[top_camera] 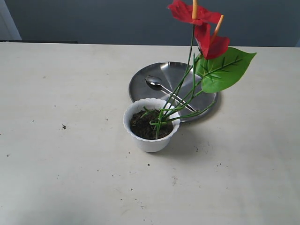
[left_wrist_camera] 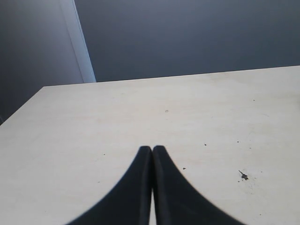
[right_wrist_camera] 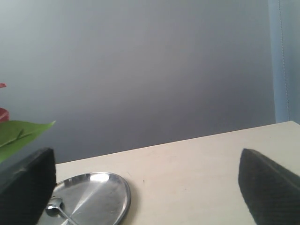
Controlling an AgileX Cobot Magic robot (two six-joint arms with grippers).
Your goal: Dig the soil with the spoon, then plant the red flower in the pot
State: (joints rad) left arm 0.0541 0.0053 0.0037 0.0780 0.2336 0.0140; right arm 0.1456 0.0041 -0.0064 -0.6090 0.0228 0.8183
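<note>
The white pot [top_camera: 151, 125] stands mid-table, holding dark soil [top_camera: 143, 126]. The red flower [top_camera: 202, 29] is stuck in that soil by its green stems and leans back to the right over the plate, its big leaf [top_camera: 224, 68] spread out. The silver spoon [top_camera: 161, 87] lies in the steel plate [top_camera: 159, 79] behind the pot; its bowl [right_wrist_camera: 54, 204] also shows in the right wrist view. My left gripper [left_wrist_camera: 152, 148] is shut with nothing in it, over bare table. My right gripper [right_wrist_camera: 143, 185] stands wide open and empty, off to the plate's side. Neither gripper appears in the exterior view.
Crumbs of soil [top_camera: 63, 126] are scattered over the pale table [top_camera: 70, 178]. A grey wall [top_camera: 117, 18] runs behind the table's far edge. In the right wrist view the steel plate [right_wrist_camera: 98, 194] lies near one finger [right_wrist_camera: 26, 187].
</note>
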